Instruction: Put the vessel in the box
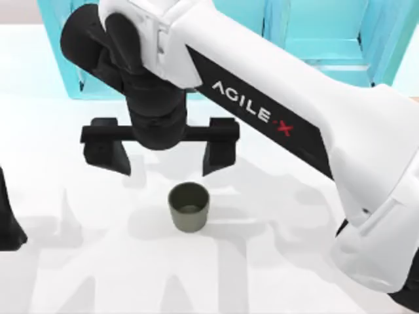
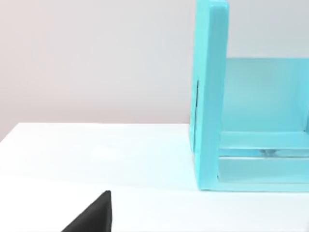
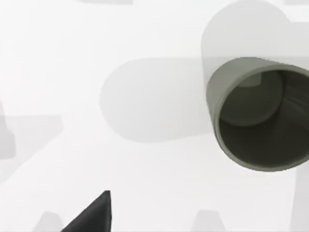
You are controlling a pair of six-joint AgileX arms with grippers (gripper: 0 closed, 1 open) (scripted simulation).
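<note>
The surface [image 1: 78,261] is plain matte white, crossed by soft grey shadows. Along the top edge of the top view stands the turquoise-blue shelf unit [image 1: 327,33], smooth, with flat panels and straight dividers; the left wrist view shows one thick upright wall and a compartment floor. The right arm [image 1: 294,111], a glossy white shell with a black stripe and lettering, runs from the lower right of the frame to the upper centre. Its right claw [image 1: 163,157] hangs at centre frame, matte black, two wedge-shaped fingers [image 1: 219,154] on a straight crossbar, spread wide and pinching nothing. The left claw [image 1: 8,222] sits at the left edge of the frame, a dark sliver; whether it is spread or pressed together, I cannot tell. The vessel [image 1: 189,206], round, slightly tapered, dull olive-grey, stands upright on the surface just below centre, under the gap between the fingers and apart from them.
</note>
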